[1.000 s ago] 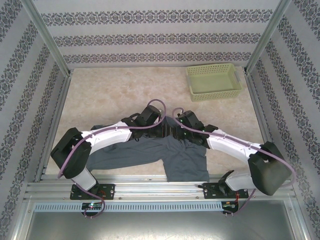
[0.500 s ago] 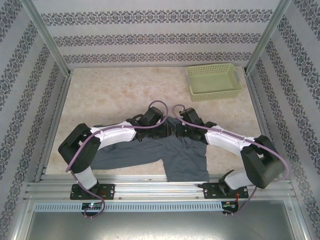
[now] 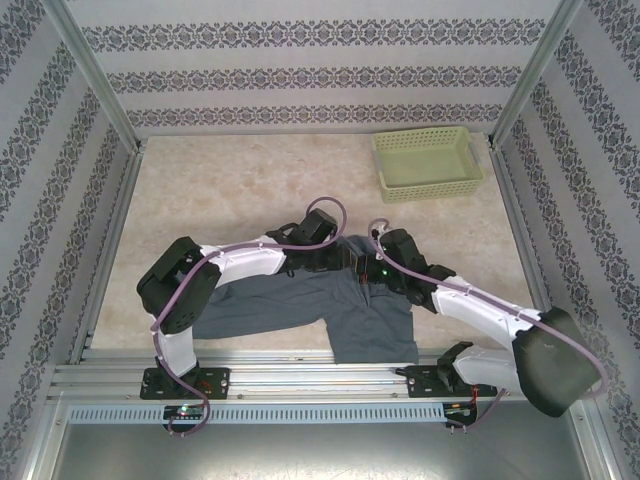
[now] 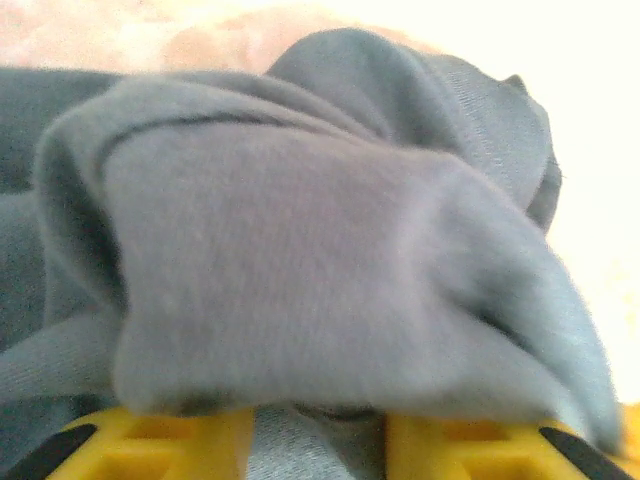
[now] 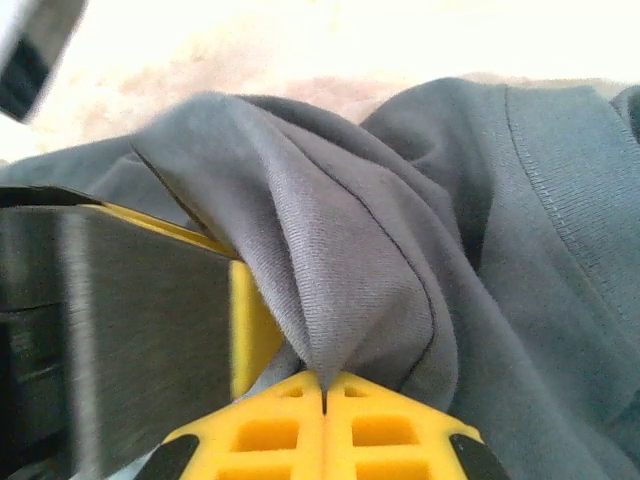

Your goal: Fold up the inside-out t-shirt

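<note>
The inside-out t-shirt [image 3: 330, 305], slate blue-grey, lies crumpled at the near middle of the table. Both grippers meet at its far edge. My right gripper [image 3: 370, 266] is shut on a raised fold of the shirt [image 5: 380, 260], the yellow fingertips [image 5: 323, 385] pressed together with cloth pinched between them. My left gripper [image 3: 348, 262] sits just to its left. In the left wrist view its yellow fingers [image 4: 190, 440] stand apart, a bunch of shirt cloth [image 4: 300, 250] draped over the tips and lying in the gap [image 4: 320, 440]. One left finger [image 5: 252, 320] shows beside the fold in the right wrist view.
A light green basket [image 3: 427, 162] stands at the far right of the beige table [image 3: 220, 190]. Metal frame rails [image 3: 300, 375] run along the near edge and patterned walls close three sides.
The right gripper has shut on the shirt fold. The left gripper shifted slightly right; the right elbow swung out low right, and the left jaws have narrowed a little.
</note>
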